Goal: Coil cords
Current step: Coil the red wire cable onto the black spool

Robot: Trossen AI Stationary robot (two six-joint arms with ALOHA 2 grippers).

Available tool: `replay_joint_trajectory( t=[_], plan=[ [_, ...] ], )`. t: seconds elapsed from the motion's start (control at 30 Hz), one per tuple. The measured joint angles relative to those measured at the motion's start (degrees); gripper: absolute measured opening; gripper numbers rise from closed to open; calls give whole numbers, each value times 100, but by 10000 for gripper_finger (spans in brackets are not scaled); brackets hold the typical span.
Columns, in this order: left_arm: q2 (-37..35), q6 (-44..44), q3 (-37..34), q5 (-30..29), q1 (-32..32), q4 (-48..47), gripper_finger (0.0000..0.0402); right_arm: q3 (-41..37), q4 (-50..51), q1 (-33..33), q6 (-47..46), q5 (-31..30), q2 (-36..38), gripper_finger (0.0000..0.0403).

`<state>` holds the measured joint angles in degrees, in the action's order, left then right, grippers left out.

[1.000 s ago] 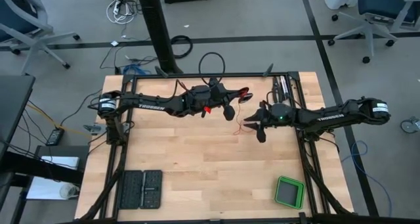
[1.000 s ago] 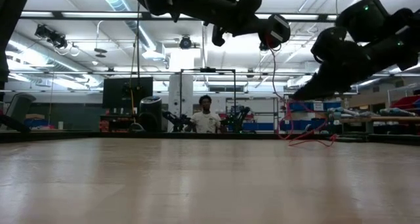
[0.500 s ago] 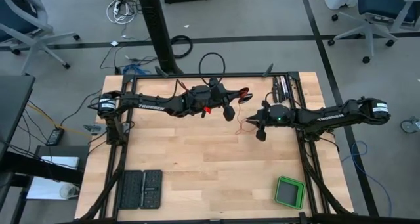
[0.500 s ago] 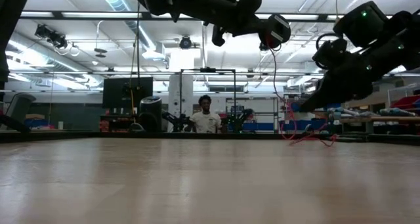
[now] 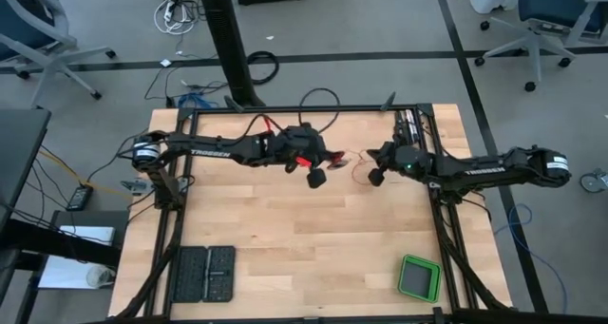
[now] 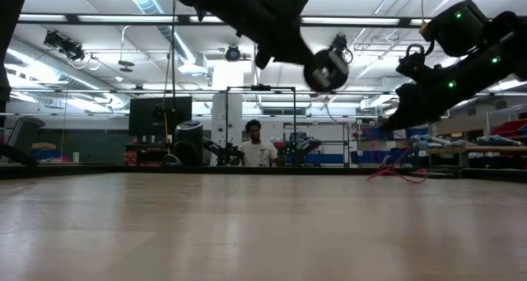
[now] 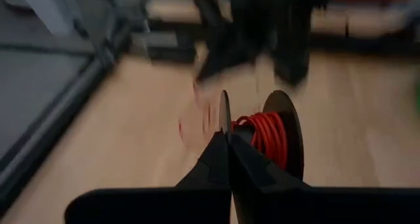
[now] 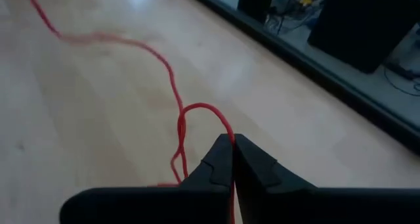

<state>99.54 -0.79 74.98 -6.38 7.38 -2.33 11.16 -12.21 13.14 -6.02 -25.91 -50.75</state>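
The thin red-orange cord (image 5: 357, 162) is partly wound on a dark spool (image 7: 266, 135), which hangs in the air over the middle of the table. My left gripper (image 7: 226, 133) is shut on that spool (image 5: 315, 177). The free cord (image 8: 172, 79) runs in slack bends over the wood toward my right gripper (image 8: 231, 140), which is shut on it. In the high view my right gripper (image 5: 375, 176) stands just right of the spool, both well above the tabletop (image 6: 247, 223). More red cord (image 6: 397, 173) lies on the table near my right gripper. My left gripper pinches one thin round flange (image 7: 224, 109) of the spool between its two fingers, at the flange's rim. The spool is lifted clear of the table, its wound cord beside the fingers. My right gripper pinches a single strand of the cord at the top of a small loop (image 8: 220, 124) between its fingertips. From there the cord falls slack and trails away over the wood.
Two black trays (image 5: 204, 274) lie at the near left corner and a green-rimmed box (image 5: 418, 278) at the near right. Black frame rails (image 5: 313, 111) run along the far edge and sides. A person (image 6: 253, 146) stands beyond the table.
My right gripper has shut on the cord and drawn slightly toward the far edge. My left gripper has turned and tipped, carrying the spool down and toward the table's near left. The free cord between them has shifted.
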Motion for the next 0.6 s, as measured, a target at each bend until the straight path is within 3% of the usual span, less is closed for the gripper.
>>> replay_joint_trajectory(
  t=[0.17, 0.37, 0.6],
  plan=[
    [-23, 222, -2, -5, 2, -1413, 1, 0, -2, 19, 123, 51, 532, 2],
    [-40, 352, 0, -443, 9, -2692, 1, 0, -130, 16, 174, 362, 1242, 1],
    [-38, -62, 0, -945, 11, -2845, 1, 0, -1432, 16, -85, 1395, 1747, 1]
  ],
)
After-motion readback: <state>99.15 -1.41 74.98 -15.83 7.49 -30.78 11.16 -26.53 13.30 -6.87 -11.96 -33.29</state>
